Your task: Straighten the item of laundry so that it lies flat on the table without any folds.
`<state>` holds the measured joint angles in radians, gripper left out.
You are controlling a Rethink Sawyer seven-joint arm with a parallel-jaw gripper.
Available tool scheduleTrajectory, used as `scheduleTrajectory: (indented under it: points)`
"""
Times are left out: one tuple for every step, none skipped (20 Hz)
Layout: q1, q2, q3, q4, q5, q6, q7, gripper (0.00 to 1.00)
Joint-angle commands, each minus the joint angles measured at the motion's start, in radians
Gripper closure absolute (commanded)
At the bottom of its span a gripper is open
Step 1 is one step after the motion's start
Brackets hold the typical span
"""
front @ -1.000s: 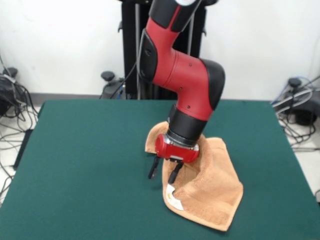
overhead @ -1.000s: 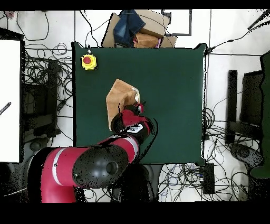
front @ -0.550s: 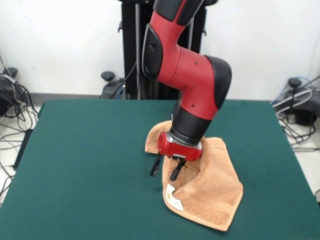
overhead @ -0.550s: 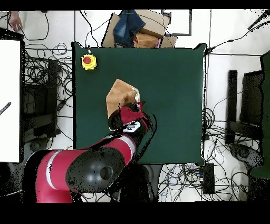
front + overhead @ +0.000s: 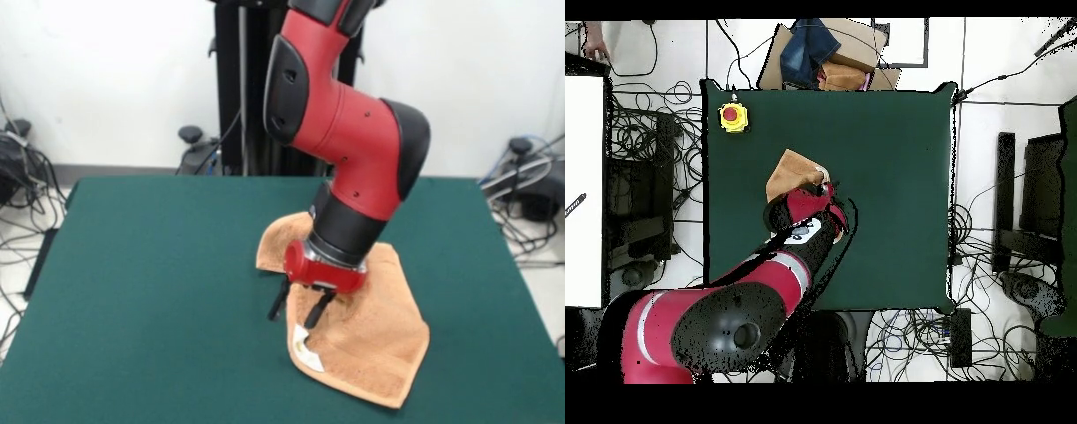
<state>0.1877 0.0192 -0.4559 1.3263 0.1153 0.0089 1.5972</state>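
The hand [image 5: 301, 307], fingers spread and empty, hovers at the crumpled towel [image 5: 371, 340]'s edge; it should pinch low near the label [image 5: 306, 350], then draw the fold outward over the surface [image 5: 159, 291].

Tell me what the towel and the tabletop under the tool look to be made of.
Towel: soft tan-orange terry-like cloth, matte and nubby, and it drapes in folds. Table: dark green felt-like covering, flat and without shine; what lies beneath cannot be seen.
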Motion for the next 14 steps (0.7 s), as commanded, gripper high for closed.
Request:
scheduleTrajectory:
  points:
    - [0.014,0.069,0.041,-0.06,0.016,-0.062,0.163,0.0]
    - [0.012,0.073,0.041,-0.057,0.016,-0.077,0.168,0.0]
    - [0.016,0.08,0.033,-0.054,0.024,-0.101,0.179,0.0]
    - [0.022,0.091,0.022,-0.051,0.031,-0.122,0.186,0.0]
    - [0.022,0.097,0.022,-0.047,0.038,-0.144,0.195,0.0]
    - [0.023,0.103,0.022,-0.047,0.041,-0.152,0.194,0.0]
    - [0.024,0.109,0.021,-0.047,0.041,-0.168,0.193,0.0]
    - [0.026,0.113,0.02,-0.043,0.045,-0.179,0.194,0.0]
    - [0.028,0.116,0.02,-0.039,0.049,-0.189,0.196,0.0]
    - [0.03,0.12,0.017,-0.038,0.051,-0.195,0.194,0.0]
    - [0.029,0.124,0.018,-0.037,0.055,-0.201,0.194,0.0]
    - [0.028,0.127,0.019,-0.037,0.058,-0.208,0.193,0.0]
    - [0.026,0.134,0.019,-0.037,0.065,-0.224,0.196,0.0]
    - [0.024,0.14,0.021,-0.04,0.071,-0.233,0.197,0.0]
